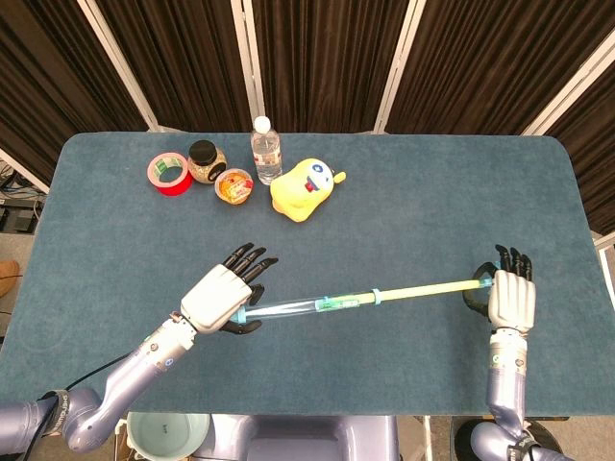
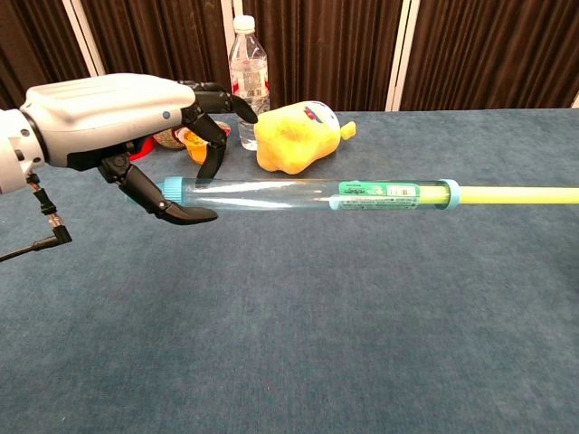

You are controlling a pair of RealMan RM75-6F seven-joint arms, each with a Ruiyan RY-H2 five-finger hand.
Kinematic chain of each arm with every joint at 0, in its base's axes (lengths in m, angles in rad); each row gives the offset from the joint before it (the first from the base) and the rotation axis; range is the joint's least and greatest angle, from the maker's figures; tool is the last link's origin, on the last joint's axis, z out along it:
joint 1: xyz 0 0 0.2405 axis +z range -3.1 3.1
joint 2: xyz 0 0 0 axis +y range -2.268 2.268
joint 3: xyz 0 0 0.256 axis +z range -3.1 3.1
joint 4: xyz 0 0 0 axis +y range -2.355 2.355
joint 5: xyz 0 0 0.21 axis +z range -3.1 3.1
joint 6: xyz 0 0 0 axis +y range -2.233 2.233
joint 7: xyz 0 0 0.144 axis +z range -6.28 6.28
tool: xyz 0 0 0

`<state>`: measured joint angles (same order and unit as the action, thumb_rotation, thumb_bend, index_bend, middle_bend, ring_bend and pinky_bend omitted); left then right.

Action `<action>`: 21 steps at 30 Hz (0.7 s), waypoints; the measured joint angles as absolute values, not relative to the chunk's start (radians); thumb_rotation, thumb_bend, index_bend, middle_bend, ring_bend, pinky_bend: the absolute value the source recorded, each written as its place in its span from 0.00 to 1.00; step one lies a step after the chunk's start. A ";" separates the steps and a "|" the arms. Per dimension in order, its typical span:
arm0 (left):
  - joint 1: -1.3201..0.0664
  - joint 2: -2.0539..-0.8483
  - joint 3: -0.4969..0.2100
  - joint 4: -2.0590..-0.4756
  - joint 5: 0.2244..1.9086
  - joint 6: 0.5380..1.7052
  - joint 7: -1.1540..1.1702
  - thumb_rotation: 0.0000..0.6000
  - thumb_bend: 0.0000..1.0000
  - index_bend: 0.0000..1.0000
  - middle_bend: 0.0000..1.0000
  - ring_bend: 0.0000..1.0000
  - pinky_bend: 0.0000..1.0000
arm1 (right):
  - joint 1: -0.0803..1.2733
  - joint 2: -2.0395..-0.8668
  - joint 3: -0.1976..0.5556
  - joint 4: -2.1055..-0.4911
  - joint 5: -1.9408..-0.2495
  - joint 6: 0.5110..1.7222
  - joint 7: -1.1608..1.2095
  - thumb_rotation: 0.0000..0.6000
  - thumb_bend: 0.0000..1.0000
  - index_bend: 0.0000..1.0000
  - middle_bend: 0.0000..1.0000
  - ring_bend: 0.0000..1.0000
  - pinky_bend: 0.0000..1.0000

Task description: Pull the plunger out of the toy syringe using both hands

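Note:
The toy syringe has a clear barrel (image 1: 303, 306) (image 2: 289, 193) with blue rings and a yellow plunger rod (image 1: 428, 287) (image 2: 520, 194) drawn far out to the right. My left hand (image 1: 223, 299) (image 2: 127, 127) grips the barrel's left end, held above the table. My right hand (image 1: 509, 296) holds the plunger's far end near the table's right side; it lies outside the chest view. The plunger's blue seal (image 2: 336, 199) sits in the right half of the barrel.
At the back of the blue table (image 1: 432, 211) stand a water bottle (image 1: 265, 150), a yellow plush toy (image 1: 305, 189), a red tape roll (image 1: 169, 173), a dark-lidded jar (image 1: 204, 160) and a small orange cup (image 1: 233, 185). A bowl (image 1: 171, 437) shows below the front edge.

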<state>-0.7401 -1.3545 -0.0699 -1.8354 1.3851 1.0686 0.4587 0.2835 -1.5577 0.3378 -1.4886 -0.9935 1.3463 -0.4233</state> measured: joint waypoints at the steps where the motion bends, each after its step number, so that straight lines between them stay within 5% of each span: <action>1: -0.738 -1.352 -0.069 -1.834 1.388 1.071 0.454 1.00 0.34 0.65 0.09 0.00 0.06 | 0.284 -1.554 0.340 -1.487 -0.992 1.346 -0.421 1.00 0.53 0.70 0.14 0.04 0.00; 21: -0.704 -1.330 -0.048 -1.826 1.443 1.091 0.405 1.00 0.34 0.66 0.09 0.00 0.06 | 0.294 -1.519 0.359 -1.459 -0.953 1.347 -0.398 1.00 0.52 0.70 0.14 0.04 0.00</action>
<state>-0.7043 -1.3300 -0.0478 -1.8265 1.4426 1.0909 0.4055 0.2941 -1.5185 0.3592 -1.4588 -0.9529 1.3466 -0.3978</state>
